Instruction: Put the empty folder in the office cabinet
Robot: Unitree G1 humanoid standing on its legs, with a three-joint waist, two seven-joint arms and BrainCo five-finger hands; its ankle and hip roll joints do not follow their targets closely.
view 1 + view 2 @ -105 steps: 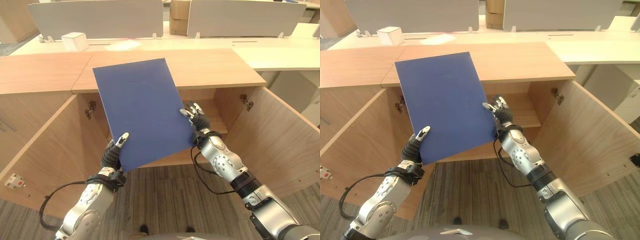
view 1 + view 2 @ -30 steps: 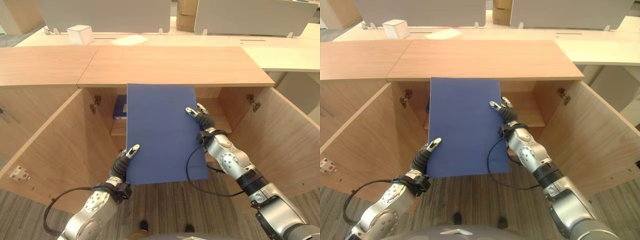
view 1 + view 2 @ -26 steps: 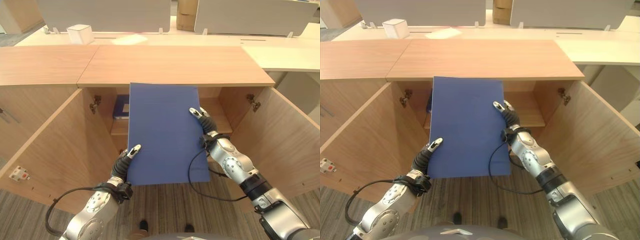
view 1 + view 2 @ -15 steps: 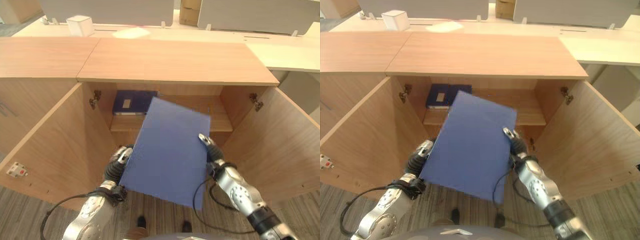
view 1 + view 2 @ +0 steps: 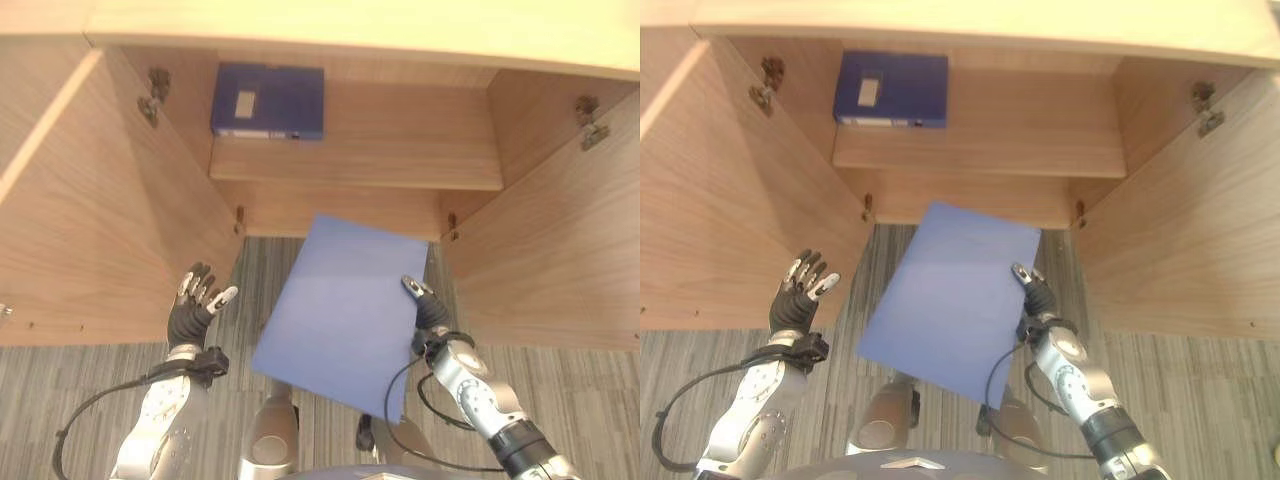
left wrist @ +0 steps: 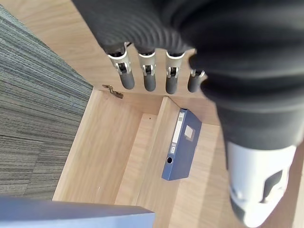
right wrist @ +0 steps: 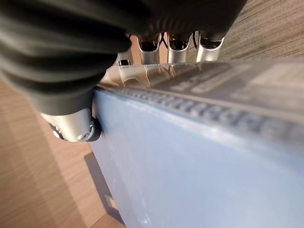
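The empty blue folder (image 5: pixel 345 310) hangs tilted in front of the open cabinet's lower compartment, above the carpet. My right hand (image 5: pixel 428 312) grips its right edge. In the right wrist view the fingers (image 7: pixel 166 45) lie along one face of the folder (image 7: pixel 199 156) and the thumb (image 7: pixel 71 126) sits on the other side. My left hand (image 5: pixel 192 305) is off to the folder's left, apart from it, open with its fingers spread. The left wrist view shows those straight fingers (image 6: pixel 149 76) and a strip of the folder's edge (image 6: pixel 71 213).
A thick blue binder (image 5: pixel 268 100) lies at the left of the cabinet's shelf (image 5: pixel 380 150); the shelf's right part is bare. The left door (image 5: pixel 90 220) and right door (image 5: pixel 560 250) stand wide open. Grey carpet (image 5: pixel 560 400) lies below.
The view has dipped toward the cabinet's inside. My left hand has let go of the folder and moved off to the left. The folder now sits lower, held by the right hand alone.
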